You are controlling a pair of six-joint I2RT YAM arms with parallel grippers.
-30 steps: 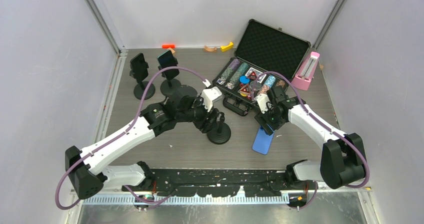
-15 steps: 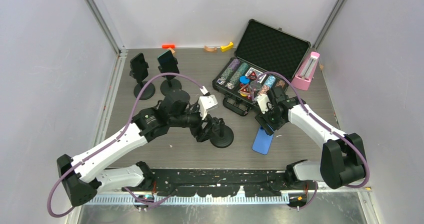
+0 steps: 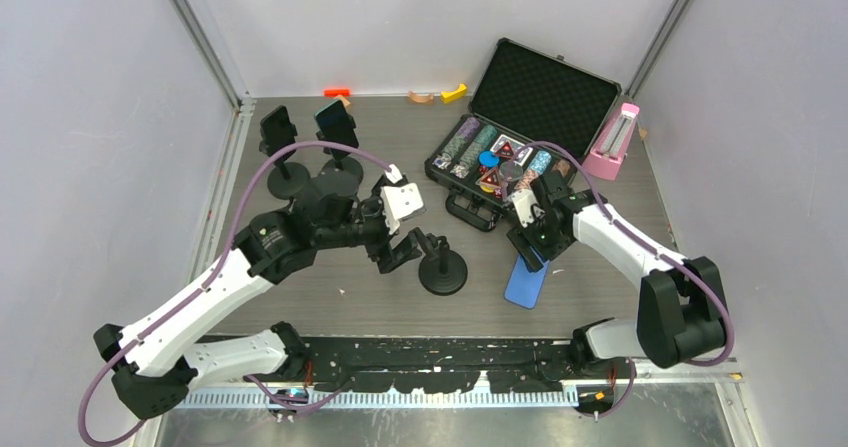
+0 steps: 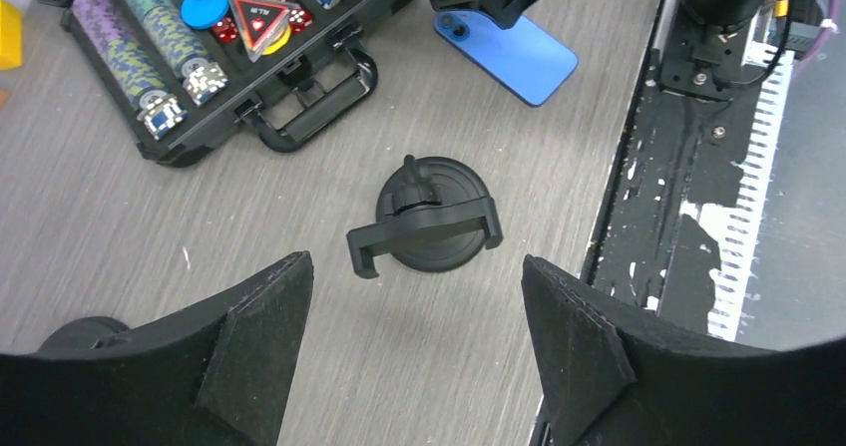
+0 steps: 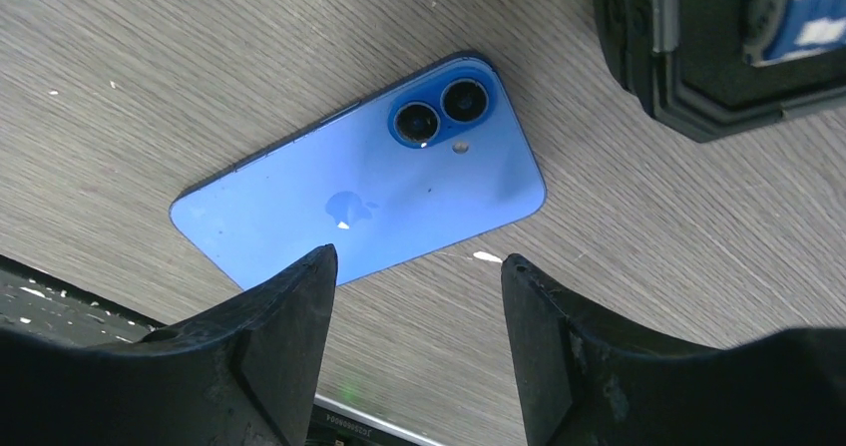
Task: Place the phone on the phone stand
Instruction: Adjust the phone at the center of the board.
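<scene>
Lying flat, phone point(image 3: 526, 284) sits near table point(image 3: 340, 302) edge.

Light's even and diffuse, coming from overhead; the pale walls look bright, w/ no hard hotspots. Shadows are soft & short: a faint one hugs the base of the phone stand point(image 4: 431, 228) in the left wrist view. The blue phone point(image 5: 364, 197) has a mild sheen plus a tiny white glint by its logo (lenses catch some too). Wrist cams' own fingers point(image 4: 249, 356) read dark and slightly soft up close, and the near corners vignette to black. Top view is sharp throughout.
</scene>
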